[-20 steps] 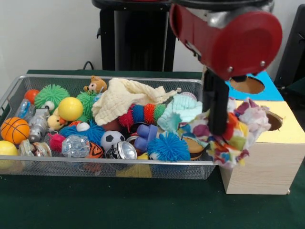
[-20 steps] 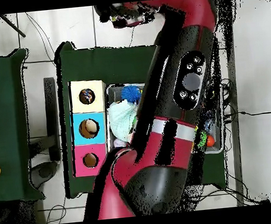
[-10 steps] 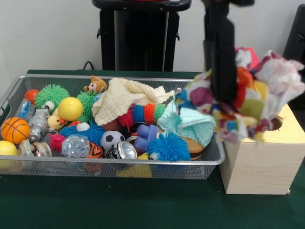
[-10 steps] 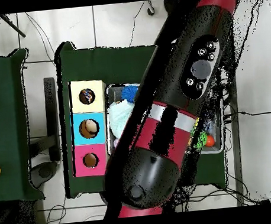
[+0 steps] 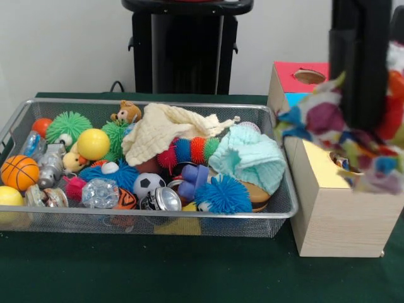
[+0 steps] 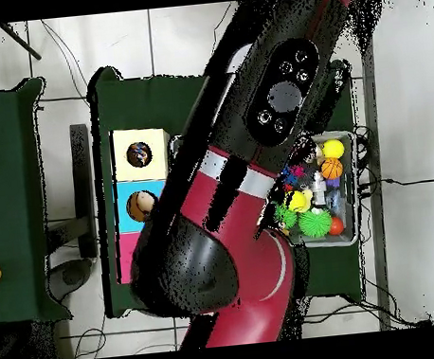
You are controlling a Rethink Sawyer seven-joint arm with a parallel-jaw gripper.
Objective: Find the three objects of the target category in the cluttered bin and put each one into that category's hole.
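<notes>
My gripper (image 5: 360,120) hangs at the right of the front view, shut on a white cloth piece with red, blue, yellow and purple blotches (image 5: 344,136). The cloth hangs nearer the camera than the pale wooden box (image 5: 338,218) and covers most of the yellow-surround hole (image 5: 344,164). That hole also shows in the overhead view (image 6: 140,154), with something coloured inside it. The wire mesh bin (image 5: 158,216) stands left of the box, full of toys. No other blotched cloth shows in it. In the overhead view my gripper is out of the frame, past the top edge, and my arm hides most of the bin (image 6: 348,236).
In the bin lie a cream waffle cloth (image 5: 164,129), a mint-green waffle cloth (image 5: 249,158), spiky balls, a small basketball (image 5: 19,172) and other toys. The red-surround hole (image 5: 309,76) and blue-surround hole (image 6: 141,206) sit behind the yellow one. The robot's black pedestal (image 5: 186,47) stands behind the bin.
My gripper has carried the blotched cloth to the right in the front view, from the bin's right end to in front of the yellow-topped box. The arm has swung across the overhead view.
</notes>
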